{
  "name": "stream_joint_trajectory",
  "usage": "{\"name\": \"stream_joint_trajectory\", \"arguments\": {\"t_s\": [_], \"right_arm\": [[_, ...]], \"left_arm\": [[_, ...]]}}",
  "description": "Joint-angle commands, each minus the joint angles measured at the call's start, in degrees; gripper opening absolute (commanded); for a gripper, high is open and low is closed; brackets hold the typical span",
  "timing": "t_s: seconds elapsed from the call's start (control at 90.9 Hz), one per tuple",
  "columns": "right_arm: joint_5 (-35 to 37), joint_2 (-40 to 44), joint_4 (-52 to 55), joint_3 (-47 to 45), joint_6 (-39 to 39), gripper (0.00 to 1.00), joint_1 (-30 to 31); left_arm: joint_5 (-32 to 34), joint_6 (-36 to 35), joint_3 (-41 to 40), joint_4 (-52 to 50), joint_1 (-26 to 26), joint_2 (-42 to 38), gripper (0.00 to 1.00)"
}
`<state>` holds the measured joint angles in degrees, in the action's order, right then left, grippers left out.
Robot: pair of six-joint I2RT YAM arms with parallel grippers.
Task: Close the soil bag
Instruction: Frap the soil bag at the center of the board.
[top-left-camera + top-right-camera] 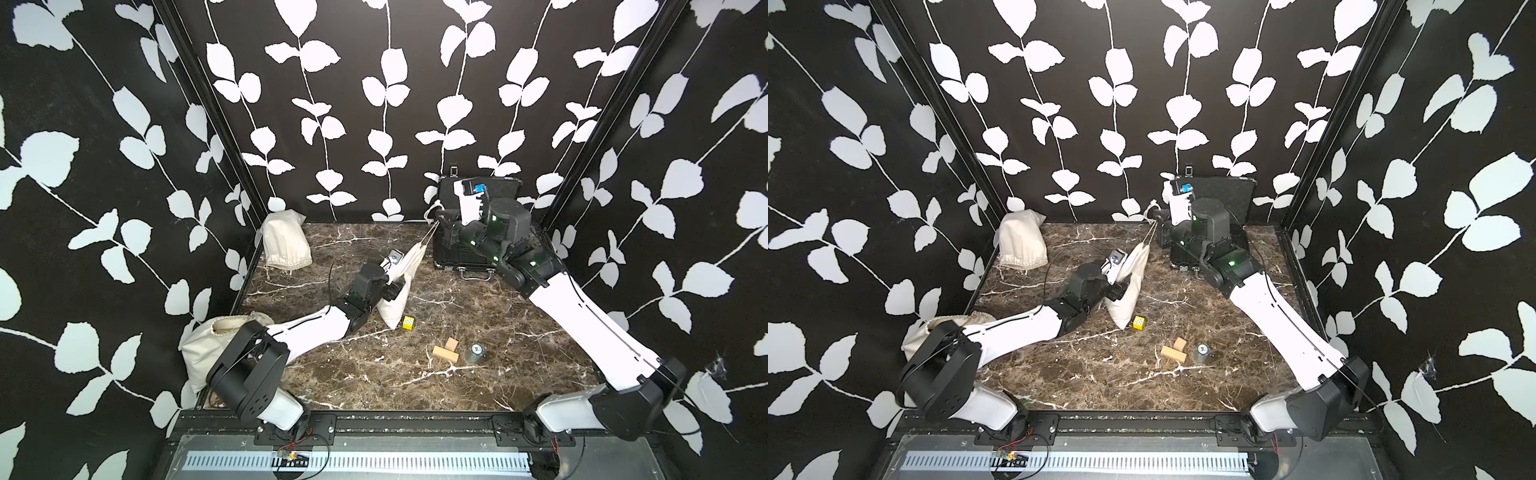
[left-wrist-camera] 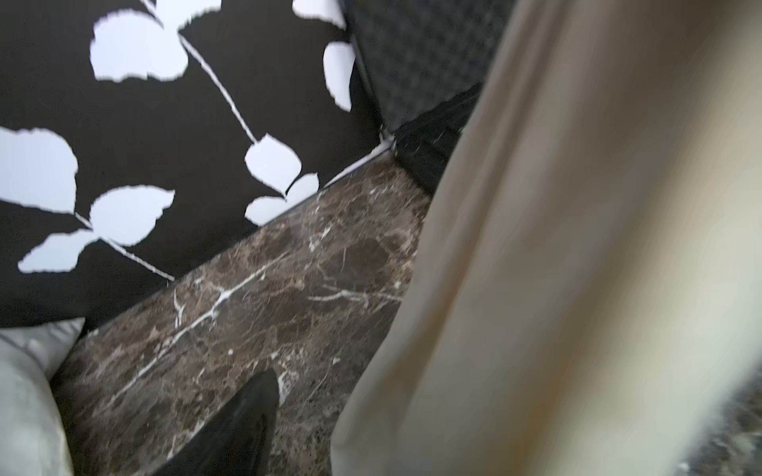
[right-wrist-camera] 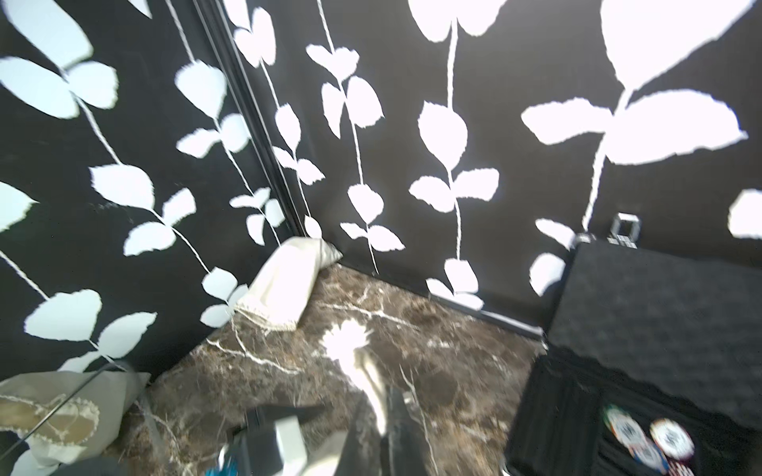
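The soil bag [image 1: 395, 309] leans centre of the worktop [image 1: 353, 374], drawstring [image 1: 427, 235] pinched taut toward one o'clock by the right gripper [image 1: 436, 216]; the left gripper [image 1: 392, 290] beside it looks spread, empty. Unbraced, it could topple.

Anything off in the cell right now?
Yes. The cream cloth soil bag leans askew instead of sitting flat, hung by its white drawstring, which is taut in the shut right gripper. A small torn patch also marks the leaf-patterned wall beside the right arm.
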<state>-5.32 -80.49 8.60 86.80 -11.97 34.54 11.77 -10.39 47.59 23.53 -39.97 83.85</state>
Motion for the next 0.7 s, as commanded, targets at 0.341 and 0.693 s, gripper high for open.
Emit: {"name": "stream_joint_trajectory", "arguments": {"t_s": [0.341,0.693], "right_arm": [[12.68,-1.99,-7.23,4.67,3.01,0.00,6.44],[15.96,-3.38,-7.15,6.18,4.07,0.00,7.82]], "left_arm": [[-7.56,-0.11,10.07,7.44,-1.61,-6.95,0.76],[-11.87,1.96,15.55,7.76,-3.99,-2.35,0.60]]}}
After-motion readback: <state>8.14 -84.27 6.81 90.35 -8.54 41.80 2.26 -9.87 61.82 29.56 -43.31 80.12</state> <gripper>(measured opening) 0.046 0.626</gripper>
